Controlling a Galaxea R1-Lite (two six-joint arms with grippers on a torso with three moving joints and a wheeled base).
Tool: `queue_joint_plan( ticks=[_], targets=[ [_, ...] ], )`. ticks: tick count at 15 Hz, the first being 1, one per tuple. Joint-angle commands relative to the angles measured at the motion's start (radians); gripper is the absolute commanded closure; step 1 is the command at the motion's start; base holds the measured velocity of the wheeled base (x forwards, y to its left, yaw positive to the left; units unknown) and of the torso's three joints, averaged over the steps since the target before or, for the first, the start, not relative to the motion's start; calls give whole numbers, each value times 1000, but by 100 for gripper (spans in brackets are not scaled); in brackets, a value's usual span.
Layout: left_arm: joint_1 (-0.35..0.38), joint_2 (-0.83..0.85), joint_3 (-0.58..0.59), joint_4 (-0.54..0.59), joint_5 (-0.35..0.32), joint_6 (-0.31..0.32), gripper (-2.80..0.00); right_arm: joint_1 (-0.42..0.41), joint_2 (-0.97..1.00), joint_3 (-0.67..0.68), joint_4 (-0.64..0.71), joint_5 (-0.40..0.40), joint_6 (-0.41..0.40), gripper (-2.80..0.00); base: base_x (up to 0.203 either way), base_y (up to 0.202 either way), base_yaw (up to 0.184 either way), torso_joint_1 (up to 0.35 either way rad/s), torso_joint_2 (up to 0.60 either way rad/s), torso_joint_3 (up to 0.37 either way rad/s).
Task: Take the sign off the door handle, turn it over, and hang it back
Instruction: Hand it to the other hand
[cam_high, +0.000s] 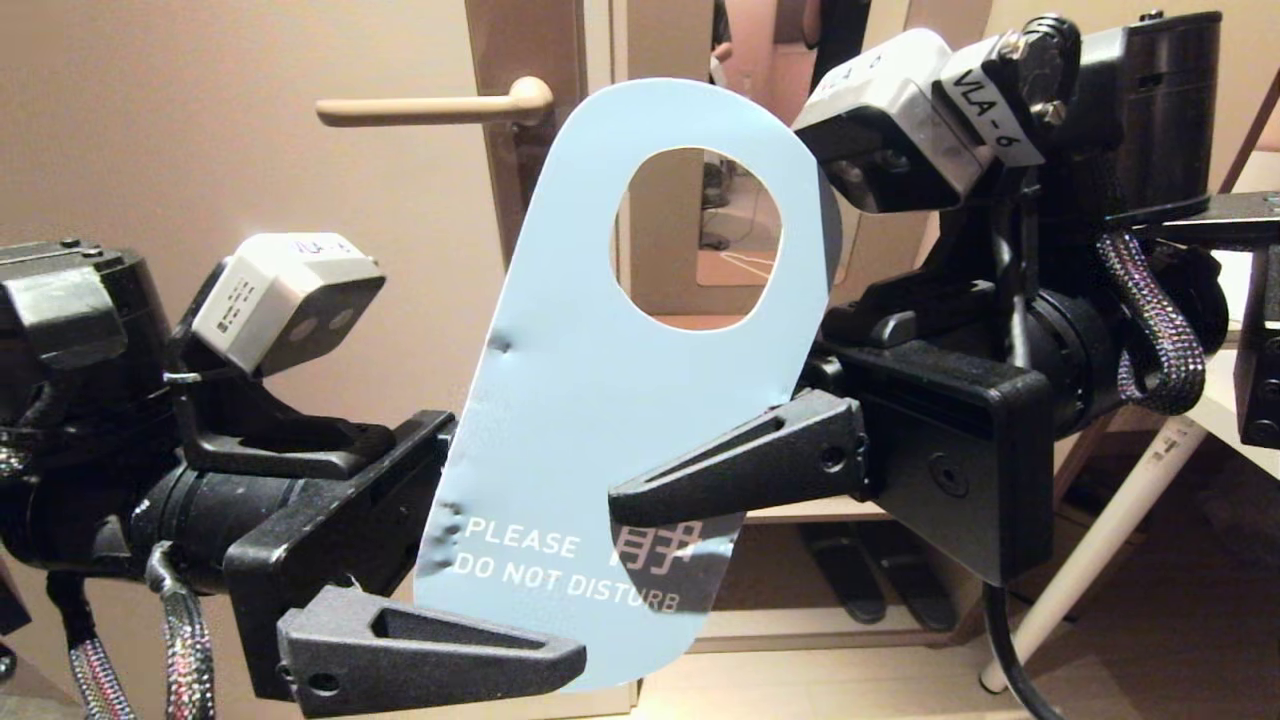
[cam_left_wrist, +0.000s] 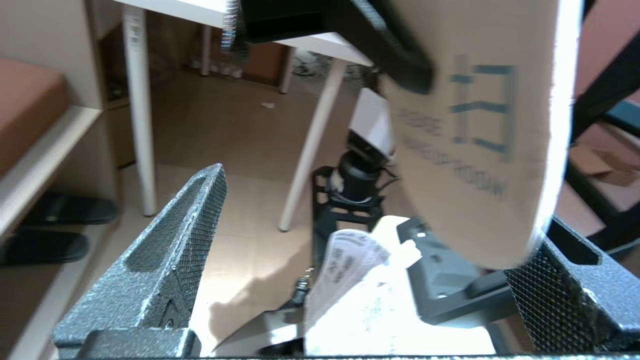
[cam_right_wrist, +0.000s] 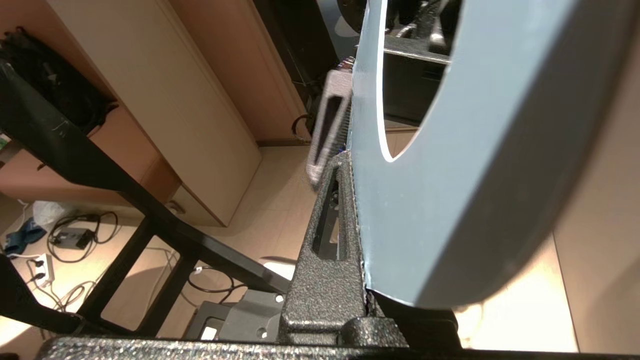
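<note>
The sign (cam_high: 600, 400) hangs in the air in front of the door, tilted, its light blue "PLEASE DO NOT DISTURB" face toward the head view. My right gripper (cam_high: 640, 505) is shut on its right edge below the big hole; the right wrist view shows a finger (cam_right_wrist: 330, 230) pressed flat against the blue face (cam_right_wrist: 450, 190). My left gripper (cam_high: 520, 600) stands open around the sign's lower end, one finger (cam_high: 430, 650) in front and the other hidden behind the card. In the left wrist view the sign's pale back face (cam_left_wrist: 480, 125) hangs close to one finger (cam_left_wrist: 575, 290). The door handle (cam_high: 440, 105) is bare, up and to the left.
The handle's tall brownish plate (cam_high: 525, 170) is on the door edge, with a narrow mirror on a panel beside it. A white table leg (cam_high: 1100, 530) slants at the right. Dark slippers (cam_left_wrist: 50, 225) lie under a low shelf (cam_high: 800, 510). Cables (cam_right_wrist: 75, 235) lie on the floor.
</note>
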Motion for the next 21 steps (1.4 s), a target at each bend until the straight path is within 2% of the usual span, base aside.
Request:
queue_joint_plan(
  ticks=[1, 5, 8, 12, 14, 15, 19, 21],
  targets=[
    [5, 14, 0, -3, -5, 4, -280, 3, -1, -2, -1, 4, 0, 0, 0, 0, 0, 0, 0, 0],
    [6, 14, -2, -5, 22, 22, -280, 3, -1, 2, 0, -9, 0, 0, 0, 0, 0, 0, 0, 0],
    [15, 15, -13, -2, 21, 26, -280, 2, -6, 9, 57, -26, -15, 0, 0, 0, 0, 0, 0, 0],
    [17, 16, -11, 3, 21, 28, -280, 2, -7, 2, 138, -99, -70, 0, 0, 0, 0, 0, 0, 0],
    [17, 18, -9, 6, 21, 33, -280, 3, -13, -5, 150, -111, -75, 0, 0, 0, 0, 0, 0, 0],
    [15, 24, -9, 19, 21, 46, -280, 3, -14, -11, 152, -111, -75, 0, 0, 0, 0, 0, 0, 0],
    [14, 28, -19, 150, 21, 168, -280, 3, -15, -15, 152, -140, -76, 0, 0, 0, 0, 0, 0, 0],
    [14, 42, -38, 155, 21, 171, -280, 6, -15, -18, 152, -140, -76, 0, 0, 0, 0, 0, 0, 0]
  ],
)
